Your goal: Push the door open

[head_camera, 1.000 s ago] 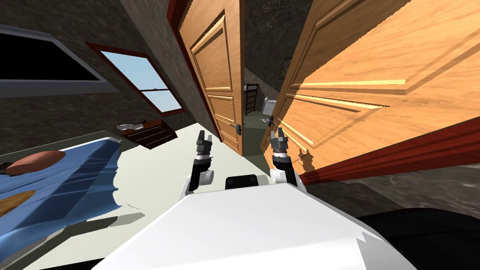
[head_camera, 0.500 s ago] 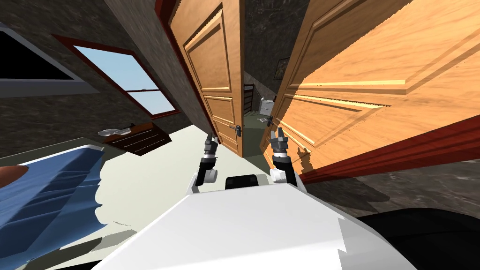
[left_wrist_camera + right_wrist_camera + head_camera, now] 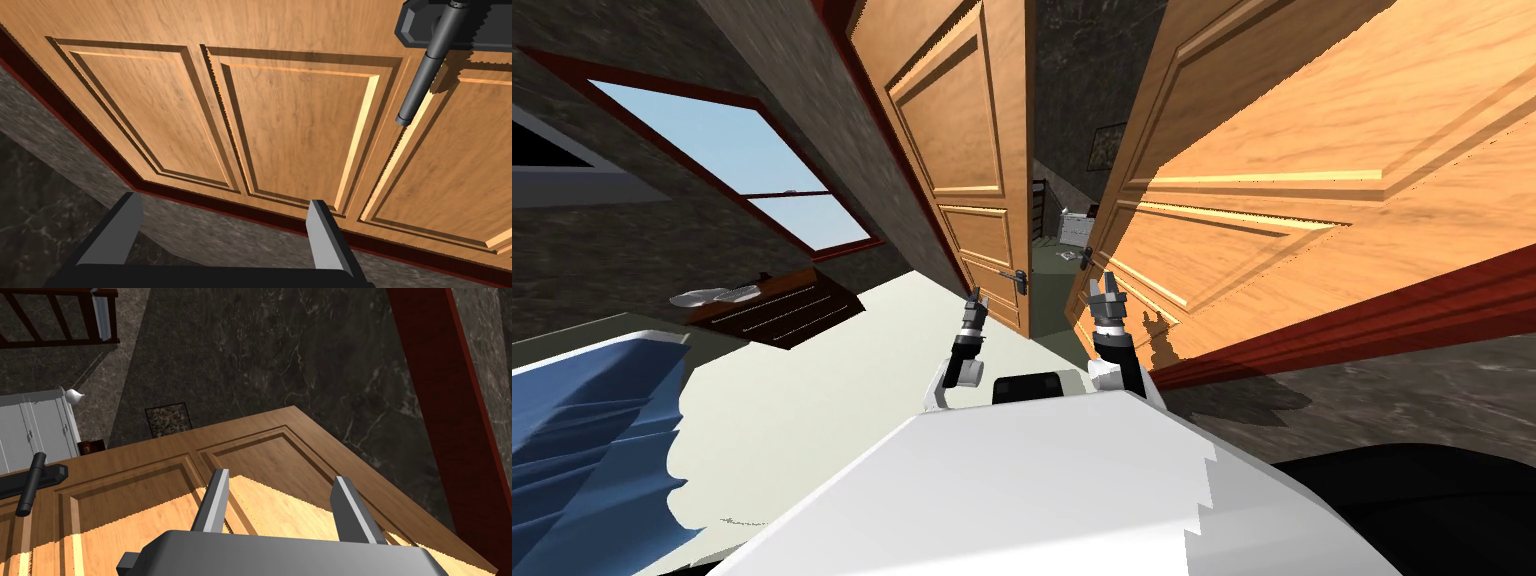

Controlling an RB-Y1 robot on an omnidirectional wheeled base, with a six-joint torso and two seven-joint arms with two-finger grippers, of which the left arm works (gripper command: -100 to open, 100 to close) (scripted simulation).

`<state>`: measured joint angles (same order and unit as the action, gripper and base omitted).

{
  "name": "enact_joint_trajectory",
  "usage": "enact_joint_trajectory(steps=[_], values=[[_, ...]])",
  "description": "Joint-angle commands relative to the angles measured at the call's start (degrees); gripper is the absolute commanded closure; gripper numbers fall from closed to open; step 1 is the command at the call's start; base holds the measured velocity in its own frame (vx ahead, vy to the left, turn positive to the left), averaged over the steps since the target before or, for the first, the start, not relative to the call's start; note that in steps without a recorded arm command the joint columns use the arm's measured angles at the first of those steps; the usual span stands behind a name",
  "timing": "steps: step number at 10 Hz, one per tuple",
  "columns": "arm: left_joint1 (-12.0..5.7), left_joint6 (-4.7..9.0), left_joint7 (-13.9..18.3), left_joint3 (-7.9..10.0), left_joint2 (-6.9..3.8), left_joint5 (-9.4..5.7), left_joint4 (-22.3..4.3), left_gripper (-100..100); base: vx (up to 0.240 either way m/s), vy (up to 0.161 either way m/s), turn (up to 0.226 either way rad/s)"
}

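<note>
My left jaws stand apart and hold nothing; their fingers point at the upper panels of the left door leaf, near it, and I cannot confirm contact. My right jaws are likewise apart and empty, with their fingers over a panel of the right door leaf. Both leaves stand ajar, with a narrow gap between their free edges ahead of me. Step in hand, as I judge it: approach of the left arm to the left door leaf before the push, as the opening is not yet wide. The next move calls for flat contact of the fingers on the panel close to the lever handle, away from the hinge side, then a steady press that swings the leaf and widens the gap. Contact on the lever itself is best avoided, since the fingers could slip off it. The left wrist view supplies the dark red frame along the leaf's edge opposite the handle. The right wrist view supplies the room beyond: a white cabinet and a framed picture on a dark marbled wall. The head view supplies the window, the chest of drawers and the blue bed to my left.
</note>
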<state>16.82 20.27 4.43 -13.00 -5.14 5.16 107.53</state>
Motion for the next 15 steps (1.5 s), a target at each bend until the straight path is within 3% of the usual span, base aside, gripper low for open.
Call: enact_joint_trajectory(steps=[1, 8, 9, 15], values=[[-1.05, -0.76, 0.76, -0.83, -0.72, -0.3, -1.91, -100, 0.082, 0.099, -0.136], [-5.53, -2.49, 2.49, -4.95, -1.94, -0.82, -11.44, -100, 0.075, 0.104, -0.124], [-5.53, -2.49, 2.49, -4.95, -1.94, -0.82, -11.44, -100, 0.037, 0.063, -0.046], [-9.2, -3.91, 3.92, -8.33, -2.8, -1.25, -19.25, -100, 0.06, 0.091, -0.109]])
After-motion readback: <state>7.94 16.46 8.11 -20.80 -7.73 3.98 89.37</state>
